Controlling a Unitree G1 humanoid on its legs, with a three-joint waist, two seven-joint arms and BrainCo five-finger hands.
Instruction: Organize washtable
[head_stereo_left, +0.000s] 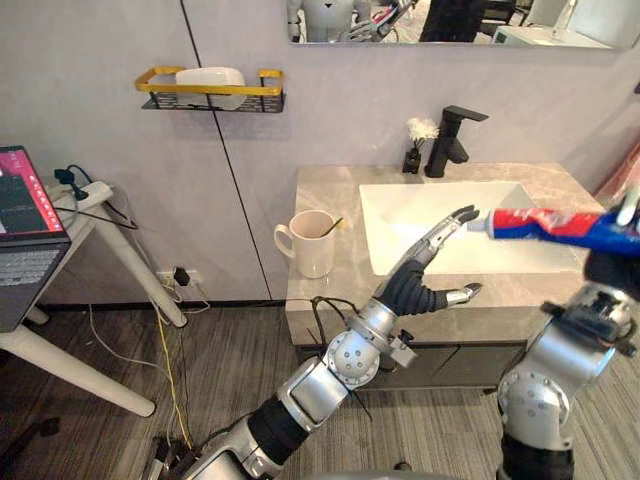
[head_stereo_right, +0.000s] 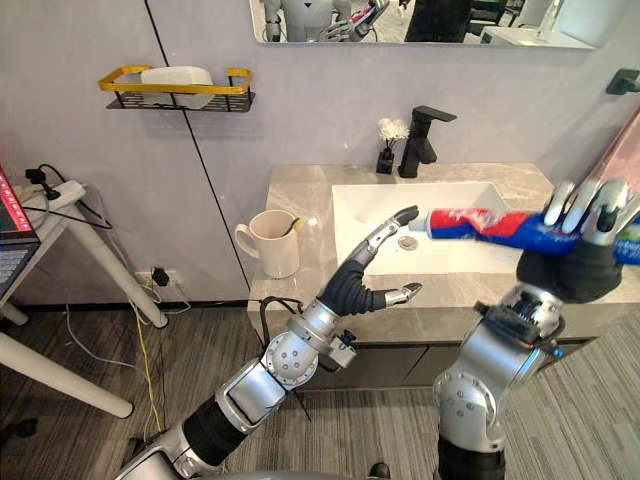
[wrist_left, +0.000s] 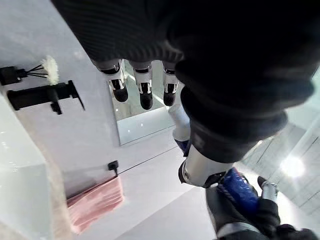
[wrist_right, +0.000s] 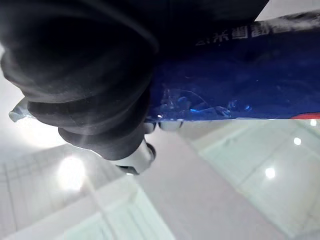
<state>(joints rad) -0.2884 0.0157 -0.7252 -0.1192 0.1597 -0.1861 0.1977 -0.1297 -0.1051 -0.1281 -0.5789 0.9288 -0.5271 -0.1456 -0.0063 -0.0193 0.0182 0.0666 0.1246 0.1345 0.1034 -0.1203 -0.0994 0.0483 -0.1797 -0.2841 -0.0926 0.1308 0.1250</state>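
We face a grey wall with a mirror (head_stereo_left: 450, 22) above a stone-topped washtable (head_stereo_left: 325, 195), whose white sink basin (head_stereo_left: 450, 225) serves as our landmark. Far left of the basin, a laptop (head_stereo_left: 25, 230) sits open on a white stand; its screen text is too small for us to read. Up on the wall, left of the basin, a gold-and-black wire shelf (head_stereo_left: 210, 92) holds a white object. Just left of the basin stands a cream mug (head_stereo_left: 312, 243) with a thin stick leaning inside. Behind the basin are a small black vase of white flowers (head_stereo_left: 418, 142) and a black tap (head_stereo_left: 452, 140). Over the basin's front, the left hand (head_stereo_left: 425, 275) reaches out with fingers straight and thumb apart, its fingertips just beside the cap of the toothpaste tube (head_stereo_left: 545, 226); we cannot tell whether they touch. The red, white and blue tube hangs level above the basin's right side, bearing white lettering on blue. The right hand (head_stereo_right: 578, 255) curls round its far end. A pink towel (wrist_left: 95, 202) hangs right of the basin.
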